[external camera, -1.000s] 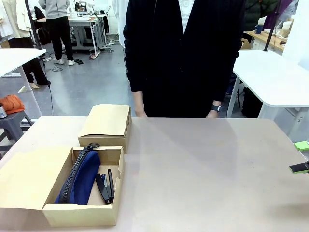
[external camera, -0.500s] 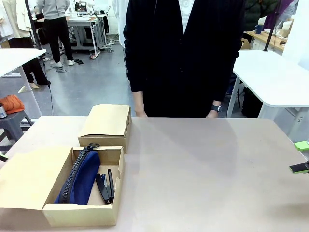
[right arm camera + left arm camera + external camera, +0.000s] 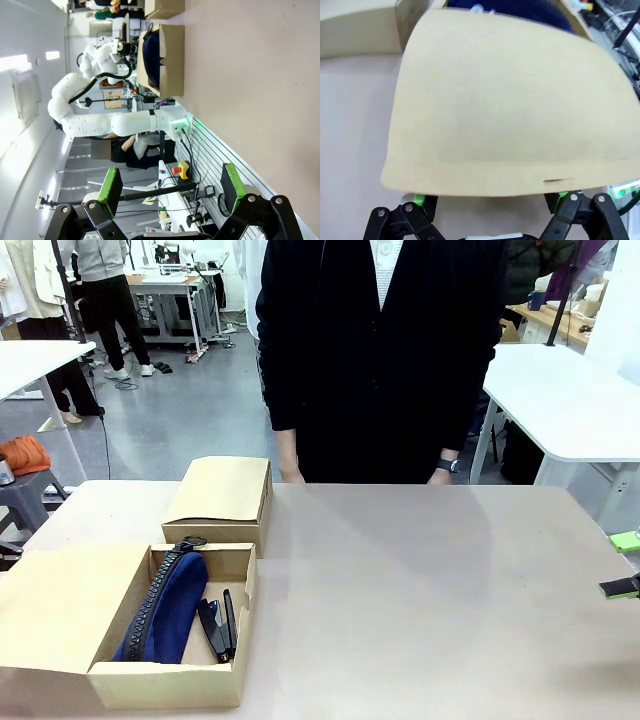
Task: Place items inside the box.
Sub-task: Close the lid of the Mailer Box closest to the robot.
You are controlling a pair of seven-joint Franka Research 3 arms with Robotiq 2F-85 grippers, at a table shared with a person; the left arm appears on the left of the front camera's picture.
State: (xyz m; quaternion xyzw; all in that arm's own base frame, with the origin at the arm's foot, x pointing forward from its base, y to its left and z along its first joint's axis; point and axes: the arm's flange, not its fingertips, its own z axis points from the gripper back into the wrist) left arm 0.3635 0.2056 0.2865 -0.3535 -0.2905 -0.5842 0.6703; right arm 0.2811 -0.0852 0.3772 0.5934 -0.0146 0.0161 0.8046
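The open cardboard box [image 3: 170, 685] stands at the table's near left. Inside it lie a navy zip pouch [image 3: 170, 610] and small black clip-like tools [image 3: 220, 625]. Its lid flap [image 3: 60, 610] is folded out flat to the left. My left gripper [image 3: 490, 200] is open right at that flap [image 3: 510, 100], and the flap's near edge hides its fingertips. The pouch [image 3: 520, 7] peeks out beyond the flap. My right gripper [image 3: 623, 563] hovers open at the table's right edge, far from the box. In the right wrist view my right gripper [image 3: 170, 182] holds nothing, and the box [image 3: 165, 55] is far off.
A closed cardboard box [image 3: 222, 500] stands just behind the open one. A person in dark clothes [image 3: 380, 360] stands at the far edge with hands down. The bare tabletop [image 3: 430, 600] spreads across the middle and right. My white left arm [image 3: 100, 120] shows beyond the box.
At the front view's left edge a small dark part has come into sight beside the flap and come down. The box, its contents and the right gripper have not moved.
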